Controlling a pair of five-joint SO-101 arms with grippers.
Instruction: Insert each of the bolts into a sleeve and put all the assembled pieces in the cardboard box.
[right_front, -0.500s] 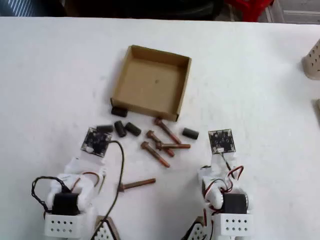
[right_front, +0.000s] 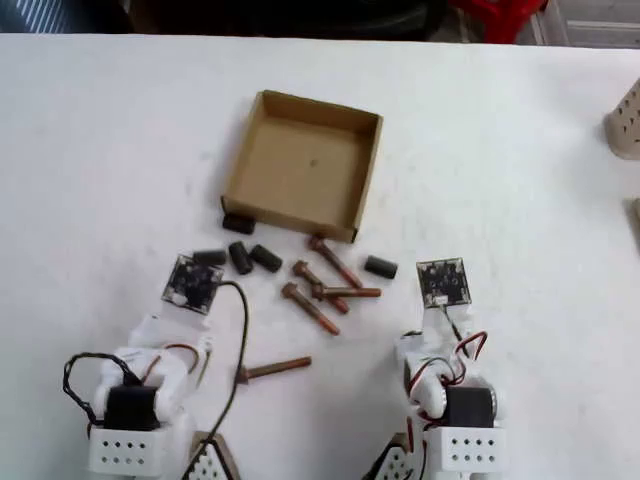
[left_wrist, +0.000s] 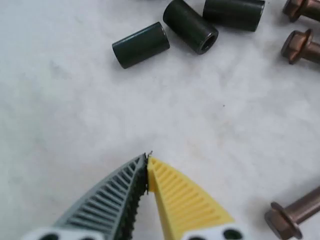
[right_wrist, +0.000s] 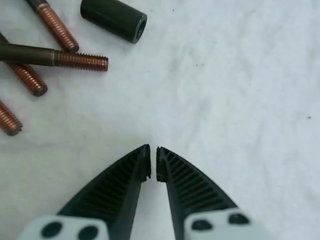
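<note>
From above, the shallow square cardboard box (right_front: 303, 165) sits open on the matte white table (right_front: 520, 150). One short black sleeve (right_front: 238, 222) lies against the box's near-left corner. Three more sleeves (right_front: 240, 257) lie in a row nearer the arms, and a fifth (right_front: 381, 267) lies apart to the right. Four coppery flanged bolts (right_front: 320, 286) lie crossed between them, and one bolt (right_front: 275, 369) lies alone between the arms' bases. A pale perforated block (right_front: 625, 120) stands at the table's right edge. The left wrist view shows the left gripper (left_wrist: 148, 159), one ribbed grey finger and one yellow, tips pressed together over the table. Smooth hollow cylinders (left_wrist: 190, 26) and hexagonal bolt heads (left_wrist: 300, 46) lie ahead of it. In the right wrist view, the right gripper (right_wrist: 153, 162), ribbed and black, has its tips all but touching. Threaded shanks (right_wrist: 80, 60) and one dark tube (right_wrist: 114, 20) lie beyond it.
</note>
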